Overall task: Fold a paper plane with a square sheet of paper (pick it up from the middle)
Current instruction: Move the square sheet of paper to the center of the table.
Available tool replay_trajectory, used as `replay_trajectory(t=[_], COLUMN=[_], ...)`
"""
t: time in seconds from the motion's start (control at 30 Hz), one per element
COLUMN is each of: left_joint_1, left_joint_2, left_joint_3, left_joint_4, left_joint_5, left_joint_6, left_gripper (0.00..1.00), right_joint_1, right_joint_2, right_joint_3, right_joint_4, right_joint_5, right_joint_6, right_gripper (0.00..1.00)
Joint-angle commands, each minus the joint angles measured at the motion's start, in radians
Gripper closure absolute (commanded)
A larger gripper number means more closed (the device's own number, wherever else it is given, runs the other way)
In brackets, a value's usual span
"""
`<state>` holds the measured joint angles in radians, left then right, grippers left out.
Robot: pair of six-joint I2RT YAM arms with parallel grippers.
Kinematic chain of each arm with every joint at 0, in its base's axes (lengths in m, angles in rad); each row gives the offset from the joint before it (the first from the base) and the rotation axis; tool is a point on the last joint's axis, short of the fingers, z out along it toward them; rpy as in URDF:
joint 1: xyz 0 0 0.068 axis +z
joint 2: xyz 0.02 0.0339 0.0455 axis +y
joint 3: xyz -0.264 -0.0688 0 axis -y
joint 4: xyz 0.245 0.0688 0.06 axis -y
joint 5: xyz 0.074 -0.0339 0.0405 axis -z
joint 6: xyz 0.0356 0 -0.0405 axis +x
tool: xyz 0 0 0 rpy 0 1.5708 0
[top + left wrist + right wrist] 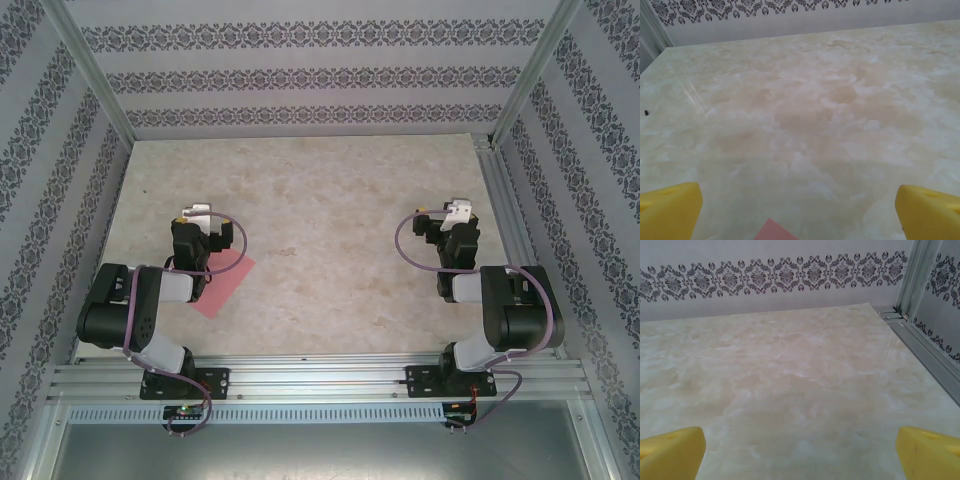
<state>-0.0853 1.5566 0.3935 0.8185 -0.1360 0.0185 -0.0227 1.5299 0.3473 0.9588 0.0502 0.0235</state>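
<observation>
Sheet of paper (228, 282), pink-red and flat, lies on the table (330, 190) close to its near edge and toward the near-left corner; it sits askew to the table's edges, and its left part is hidden under the left arm in the overhead view. Being square, it offers no long axis to line up with.

The left gripper (800, 215) hangs just beyond it with its yellow fingers (670, 212) spread wide and nothing between them; from its wrist camera, one pink corner (774, 232) pokes in at the bottom, between the fingers. So the sheet's middle lies back from the jaws, toward the near edge, not ahead of them.

The right gripper (800, 452) is also spread wide and empty; it is well apart from the sheet, near the table's right edge, looking over bare surface to the far edge.

The left arm is plainly the nearer one. As I judge it, it should draw back toward the near edge, then come down over the middle.
</observation>
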Motion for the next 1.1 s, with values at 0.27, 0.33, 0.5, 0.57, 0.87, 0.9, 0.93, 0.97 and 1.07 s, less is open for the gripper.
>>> replay_trajectory(t=[0.27,0.33,0.5,0.57,0.87,0.9,0.93,0.97,1.07], left_joint_1=[0.007,0.006,0.005,0.006,0.005,0.005,0.005,0.005,0.007], left_joint_2=[0.003,0.003,-0.001,-0.002,-0.007,-0.007,-0.014,-0.032,-0.17], left_joint_3=[0.02,0.019,0.014,0.013,0.022,0.022,0.02,0.02,0.081], left_joint_4=[0.014,0.014,0.021,0.023,0.0,0.002,-0.001,-0.013,-0.258], left_joint_5=[0.03,0.03,0.029,0.032,0.087,0.088,0.088,0.084,0.023], left_joint_6=[0.003,0.003,0.005,0.005,0.028,0.027,0.027,0.027,-0.022], left_gripper=[0.0,0.0,0.0,0.0,0.0,0.0,0.0,0.0,0.0], right_joint_1=[-0.022,-0.017,-0.006,-0.006,-0.004,-0.003,0.006,0.013,0.018], right_joint_2=[0.001,-0.006,-0.008,-0.01,-0.009,-0.012,-0.032,-0.055,-0.152], right_joint_3=[0.022,0.027,0.03,0.026,0.021,0.02,0.023,0.029,0.119], right_joint_4=[0.016,-0.002,-0.008,-0.003,0.007,0.011,-0.015,-0.054,-0.328], right_joint_5=[-0.056,-0.067,-0.056,-0.063,-0.069,-0.074,-0.079,-0.072,-0.075], right_joint_6=[-0.001,-0.012,-0.021,-0.025,-0.027,-0.03,-0.048,-0.054,-0.037], right_gripper=[0.02,0.02,0.02,0.02,0.02,0.02,0.02,0.02,0.02])
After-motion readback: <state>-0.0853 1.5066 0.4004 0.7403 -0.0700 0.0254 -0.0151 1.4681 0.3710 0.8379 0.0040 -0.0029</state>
